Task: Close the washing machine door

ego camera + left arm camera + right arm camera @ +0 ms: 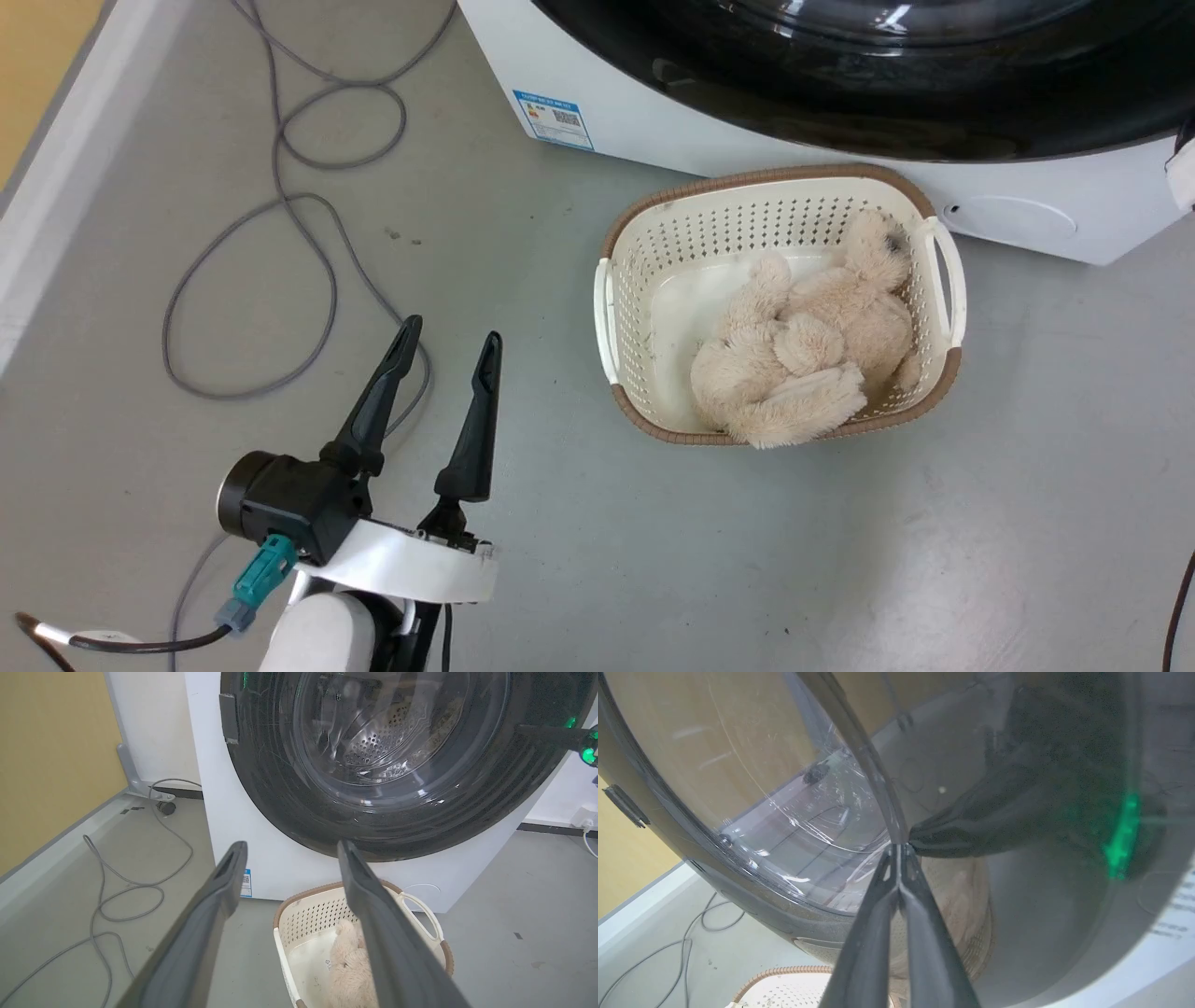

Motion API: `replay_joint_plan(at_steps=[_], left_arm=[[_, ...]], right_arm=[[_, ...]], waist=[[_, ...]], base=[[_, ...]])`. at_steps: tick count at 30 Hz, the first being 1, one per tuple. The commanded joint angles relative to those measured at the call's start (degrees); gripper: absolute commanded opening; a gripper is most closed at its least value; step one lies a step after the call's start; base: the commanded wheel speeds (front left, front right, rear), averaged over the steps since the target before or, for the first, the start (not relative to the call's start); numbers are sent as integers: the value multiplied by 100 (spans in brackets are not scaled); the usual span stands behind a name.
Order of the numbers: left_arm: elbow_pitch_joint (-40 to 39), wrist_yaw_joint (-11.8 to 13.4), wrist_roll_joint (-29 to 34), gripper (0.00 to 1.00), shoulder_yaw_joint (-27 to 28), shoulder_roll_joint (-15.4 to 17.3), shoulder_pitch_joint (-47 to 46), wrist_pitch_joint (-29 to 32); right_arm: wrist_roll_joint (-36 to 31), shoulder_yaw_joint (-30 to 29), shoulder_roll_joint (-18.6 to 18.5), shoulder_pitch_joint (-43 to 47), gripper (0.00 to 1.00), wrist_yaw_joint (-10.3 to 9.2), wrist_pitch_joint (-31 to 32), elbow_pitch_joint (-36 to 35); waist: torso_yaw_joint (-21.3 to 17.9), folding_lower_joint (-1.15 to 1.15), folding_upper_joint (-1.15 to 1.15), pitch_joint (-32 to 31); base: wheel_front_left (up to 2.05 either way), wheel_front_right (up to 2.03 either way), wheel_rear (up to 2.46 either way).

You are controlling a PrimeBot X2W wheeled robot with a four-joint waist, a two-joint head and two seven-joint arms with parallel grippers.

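- Right wrist view: the right tool (899,848) has its two long dark fingers pressed together with nothing between them. Their tips touch the glossy face of the large round black-rimmed washing machine door with its clear glass bowl (752,793).
- Left wrist view: the door lies against the front of the big white front-loading washing machine (224,812) and looks flush with it, or close to it. Whether the latch has caught cannot be told.
- Head view: the left tool (451,331) hovers well above the grey floor (653,560). Its fingers are well apart, it holds nothing, and it is well away from the door.
- Risk: the narrow tips bear on a slick, curved surface, so they could skid sideways. The push would be lost and the door might spring back open.
- Risk: too light a push could leave the door resting shut but unlatched.
- Risk: a cream perforated plastic basket (607,308) holding a beige plush toy (812,345) sits on the floor just below the door. Leaning or rolling further in could knock it.
- Risk: loops of grey cable (280,187) lie on the floor below the left tool and could snag it.
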Motion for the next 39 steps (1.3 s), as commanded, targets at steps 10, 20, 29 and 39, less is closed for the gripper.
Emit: replay_joint_plan(at_steps=[10,20,29,39], left_arm=[[179,-24,30,100,132,-8,101,-30],[524,-20,193,100,428,-26,523,-30],[501,-13,367,100,555,-23,964,-30],[533,98,468,100,752,-72,1311,-30]], right_arm=[[144,375,8,534,0,-62,-593,32],[628,1166,-37,2105,0,-62,-1281,-638],[337,1213,252,3649,0,-62,-1760,-1673],[-70,868,1006,4970,0,-62,-1891,-2364]], waist=[[-268,-1,0,-661],[-715,-1,0,-1661],[-1110,-1,0,-2248],[-1299,-1,0,-2596]], base=[[0,0,0],[0,0,0],[0,0,0],[0,0,0]])
